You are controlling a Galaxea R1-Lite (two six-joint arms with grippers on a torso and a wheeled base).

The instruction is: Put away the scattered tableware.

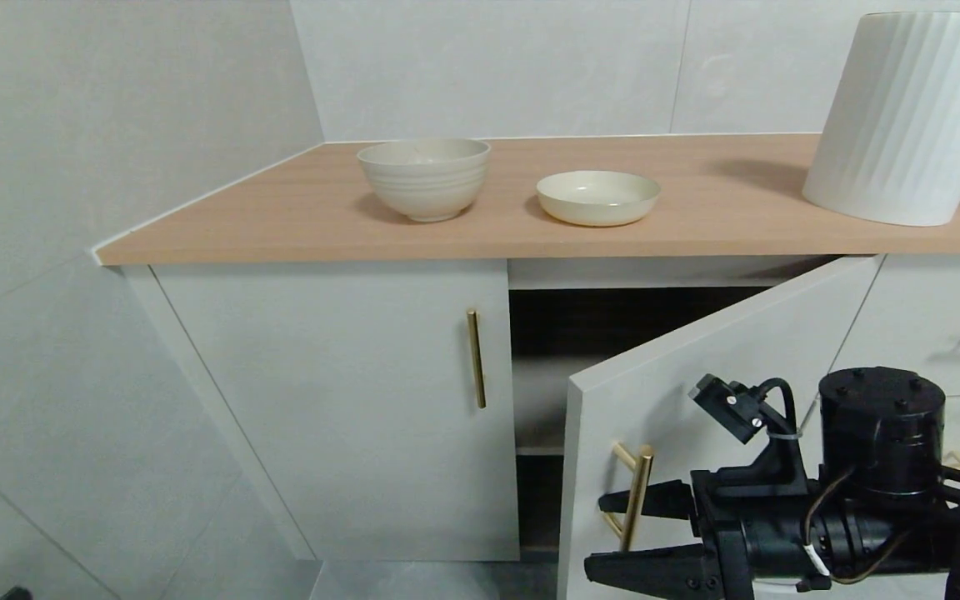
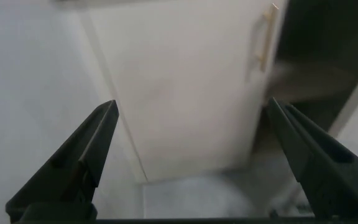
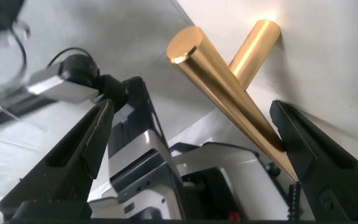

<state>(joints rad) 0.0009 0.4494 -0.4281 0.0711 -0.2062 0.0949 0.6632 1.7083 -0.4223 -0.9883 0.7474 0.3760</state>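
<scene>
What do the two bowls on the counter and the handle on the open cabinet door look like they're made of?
The deep bowl and the shallow bowl look like glazed cream ceramic, possibly melamine: smooth with soft sheen. The door handle looks like brushed brass-coloured metal, with a bright highlight along the bar.

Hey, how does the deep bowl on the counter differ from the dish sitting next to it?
The bowl is deep with tall sides, while the dish is shallow and low. The bowl has ridged bands around its outside and the dish looks smooth. The bowl stands nearer the corner wall, with the dish to its right. Both are cream-coloured and upright, and they sit apart on the wooden countertop.
</scene>
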